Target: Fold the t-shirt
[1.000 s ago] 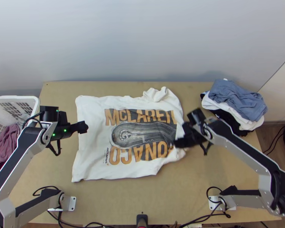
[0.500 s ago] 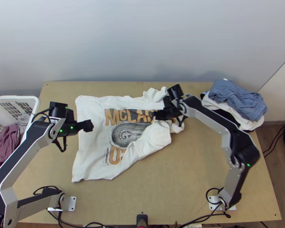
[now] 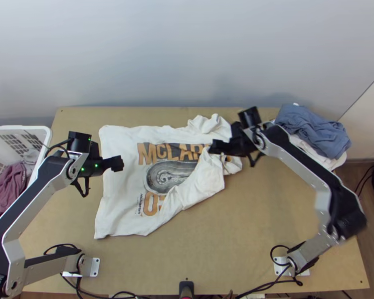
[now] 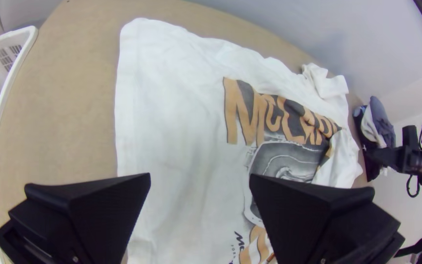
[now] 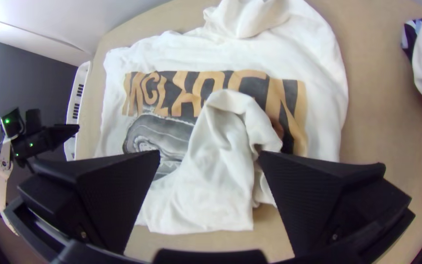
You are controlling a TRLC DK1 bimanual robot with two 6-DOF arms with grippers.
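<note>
My left gripper [image 3: 118,163] stands over the left side of the white t-shirt [image 3: 122,199]; in the left wrist view the left gripper [image 4: 199,181] is open, with shirt cloth below the gap. The right gripper [image 3: 212,147] is over the folded-over part of the shirt. In the right wrist view the right gripper [image 5: 210,156] is open above a raised, crumpled ridge of cloth. The shirt lies print side up, its near right corner turned inward over the print. A sleeve is bunched at its far right.
A white basket [image 3: 43,130] with mauve cloth [image 3: 7,189] stands at the left. At the far right is a pile of clothes topped by a blue-grey garment [image 3: 311,130]. Bare table [image 3: 247,234] lies in front of the shirt and to its right.
The shirt's near right corner has been turned inward over the print. The right gripper first moved up the picture with it, then shifted slightly right. The left gripper moved slightly right.
</note>
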